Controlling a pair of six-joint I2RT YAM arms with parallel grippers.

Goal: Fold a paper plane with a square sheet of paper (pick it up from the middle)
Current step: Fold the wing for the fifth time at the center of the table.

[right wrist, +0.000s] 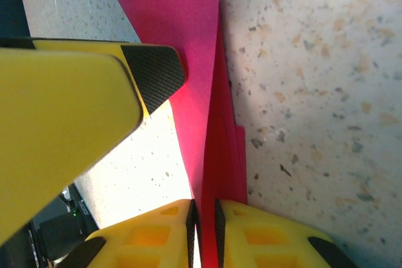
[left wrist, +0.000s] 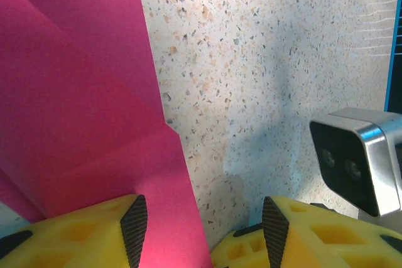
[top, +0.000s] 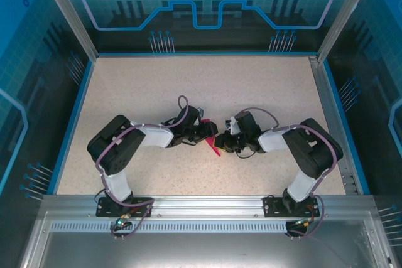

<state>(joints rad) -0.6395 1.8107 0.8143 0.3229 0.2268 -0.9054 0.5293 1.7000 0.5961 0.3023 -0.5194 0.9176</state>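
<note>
**Seemingly late in the fold: the dart sits between two sets of fingers**

Already creased into a narrow pointed shape, the paper plane (top: 214, 147) sits above the middle of the desk (top: 157, 86), its tip aimed at the arms' bases. Whether it rests on the desk or hangs just clear of it cannot be told.

On the plane's right side, the right gripper (right wrist: 204, 208) has its fingers drawn close about the folded spine, with only a slim slit between them and the magenta layers standing in that slit. Whether they press the paper or merely flank it cannot be told.

On the plane's left side, the left gripper (left wrist: 204, 200) stands released. Its fingers are well apart, and the edge of a wing panel runs down into the gap, about midway between one finger and the other. Diagonal creases show across that panel.

My reading is that the main folds are made and the work is at a wing crease or a hand-over, so the task looks mostly done.

The next move probably calls for one sure hold before the other lets go. The left fingers would need to shift further over the wing and close on it squarely, near the plane's mid-length. If both sides are slack together, the plane could tip, slide or spring open along its creases.
</note>
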